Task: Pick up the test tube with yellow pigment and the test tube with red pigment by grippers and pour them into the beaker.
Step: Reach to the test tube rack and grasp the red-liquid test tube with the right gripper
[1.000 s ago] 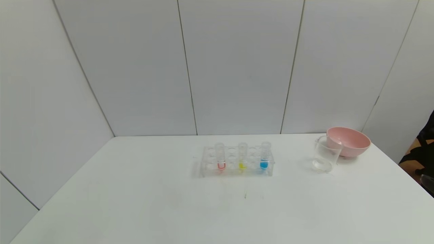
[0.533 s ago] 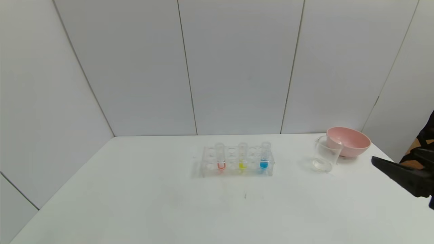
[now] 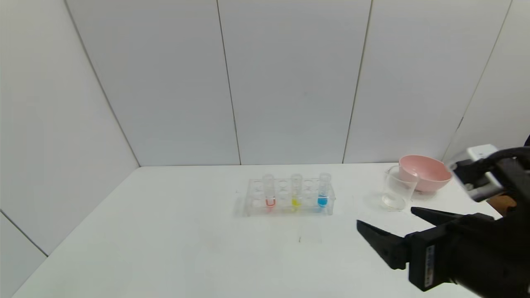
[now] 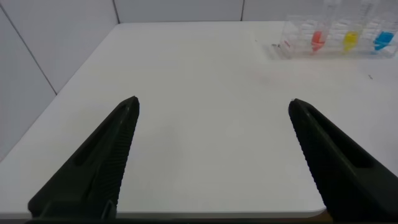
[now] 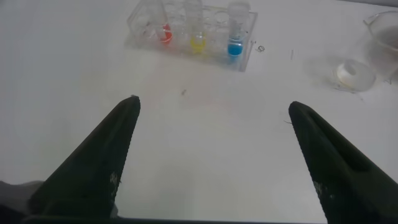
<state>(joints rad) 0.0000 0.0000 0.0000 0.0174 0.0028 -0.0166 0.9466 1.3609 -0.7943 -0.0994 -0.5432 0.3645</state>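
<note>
The yellow tube (image 3: 296, 191) stands upright in the middle of a clear rack (image 3: 288, 197) near the centre of the white table (image 3: 165, 231). In the same rack the red tube (image 3: 269, 192) stands toward the robot's left, and a blue tube (image 3: 323, 190) toward its right (an empty hole separates each tube from the next). All three are seated in the rack, and nothing touches them.

Well to the right of the rack stands the beaker (image 3: 397, 188), upright and holding no coloured liquid. A pink bowl (image 3: 425, 172) sits just behind it, close enough that their outlines overlap in the head view; whether they touch cannot be told.

The right gripper (image 3: 385, 225) hovers above the table in front of the beaker, its two black fingers spread wide and pinching nothing, pointing toward the rack. Bare tabletop lies between it and the tubes. In its own wrist view the rack (image 5: 191, 32) and beaker (image 5: 382, 46) both lie ahead.

The left gripper (image 4: 214, 109) is out of the head view; its wrist view shows its fingers spread wide over the table's near left part, well apart from the rack (image 4: 336, 38).
</note>
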